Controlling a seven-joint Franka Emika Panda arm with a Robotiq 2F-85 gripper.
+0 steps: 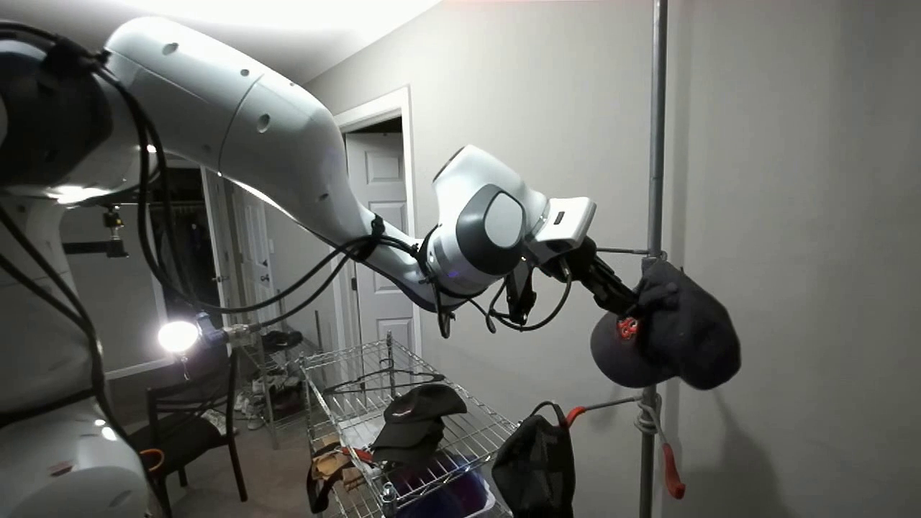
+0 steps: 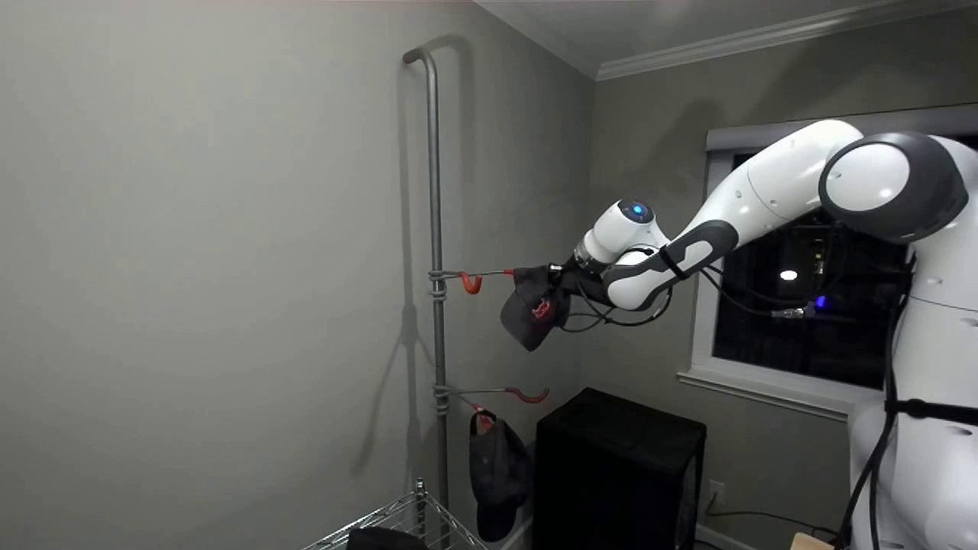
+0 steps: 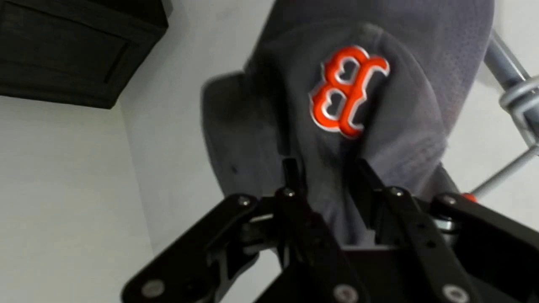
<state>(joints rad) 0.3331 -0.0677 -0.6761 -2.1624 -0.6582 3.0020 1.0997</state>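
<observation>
Dark cap (image 1: 683, 331) at the claw (image 3: 326, 168)
Whether it's pinching I can't tell; pole (image 2: 438, 336) and wall (image 2: 229, 267) beyond, wire shelf (image 1: 478, 432) lower down.

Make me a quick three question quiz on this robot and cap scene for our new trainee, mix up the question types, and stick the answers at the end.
1. Multiple choice: which letter is on the cap at the claw? A) Y, B) K, C) B.
2. True or false: lower down, another cap hangs from a hook on the pole.
3. Fill in the blank: in an exterior view, the bare lower hook has a ____ tip.

Key:
1. C, in red outlined with white.
2. True; both exterior views show it.
3. Red.
</observation>
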